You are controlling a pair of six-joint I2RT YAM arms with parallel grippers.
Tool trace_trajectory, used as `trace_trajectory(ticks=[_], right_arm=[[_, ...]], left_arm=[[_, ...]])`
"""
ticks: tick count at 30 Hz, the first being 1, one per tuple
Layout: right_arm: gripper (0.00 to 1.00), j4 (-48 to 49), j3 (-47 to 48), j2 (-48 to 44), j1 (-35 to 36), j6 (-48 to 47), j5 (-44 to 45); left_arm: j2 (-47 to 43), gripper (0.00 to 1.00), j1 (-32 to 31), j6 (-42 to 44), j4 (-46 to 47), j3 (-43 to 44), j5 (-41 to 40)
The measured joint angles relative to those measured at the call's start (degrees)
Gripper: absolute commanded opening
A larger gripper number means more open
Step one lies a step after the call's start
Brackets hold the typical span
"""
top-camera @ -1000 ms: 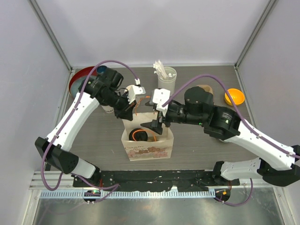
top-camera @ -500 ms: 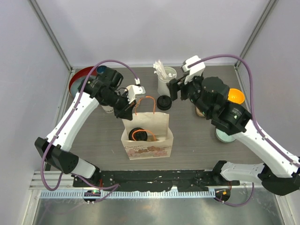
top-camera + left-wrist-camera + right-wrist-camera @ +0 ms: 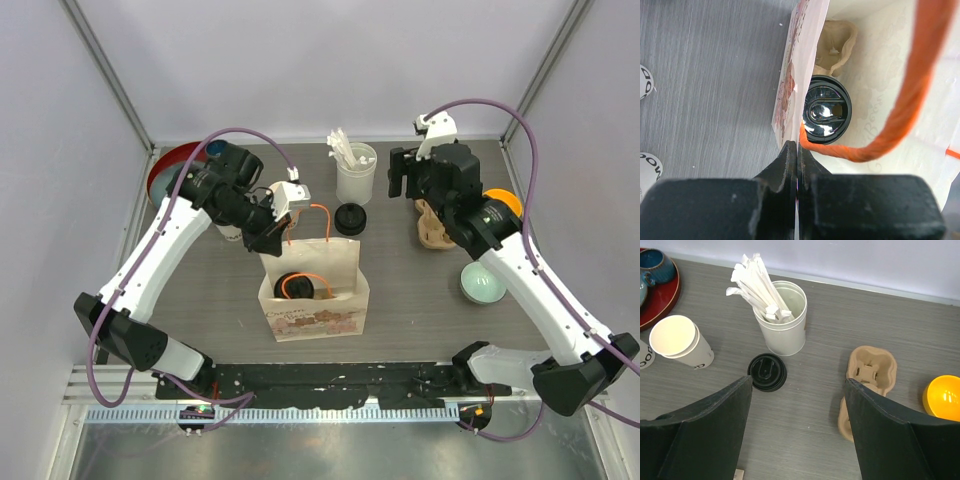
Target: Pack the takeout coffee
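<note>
One loose lid (image 3: 767,371), open cups (image 3: 680,342)

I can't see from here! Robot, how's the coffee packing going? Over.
Left gripper shut on bag, right gripper open. One black lid inside; spare lid, white cups outside. Orange handle across opening.
</note>
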Motion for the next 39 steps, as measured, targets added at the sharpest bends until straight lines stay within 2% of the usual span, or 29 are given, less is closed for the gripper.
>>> trace_trajectory(ticks=[5,8,9,16,29,34,39], right_arm=[[0.79,-0.33,-0.15,0.37,-0.61,0.22,-1.57],[0.79,-0.37,-0.24,0.39,-0.90,0.22,-2.56],[0.79,-0.39,-0.28,0.37,-0.96,0.22,-2.82],[0.79,-0.44,-0.46,0.39,-1.14,0.22,-4.37],[0.79,-1.33,-0.48,0.42,-1.16,0.15,-7.34],[0.79,-1.62,-0.63,0.42,-1.16,-0.04,-7.96],[0.79,-2.25,-1.09,0.37,-1.20,-0.28,-8.72]], left_arm=[[0.00,0.08,-0.04,-0.02,0.00,0.00,-0.04],[0.00,0.19,-0.20,-0.15,0.00,0.00,-0.11],[0.00,0.26,-0.22,-0.15,0.02,0.02,-0.15],[0.00,0.42,-0.26,-1.44,-0.04,0.17,-1.14],[-2.97,0.86,-0.26,-4.72,-0.42,4.46,-4.68],[-3.91,0.95,-0.26,-6.16,-0.42,8.57,-5.77],[-4.04,0.98,0.92,-8.76,-0.59,11.85,-6.49]])
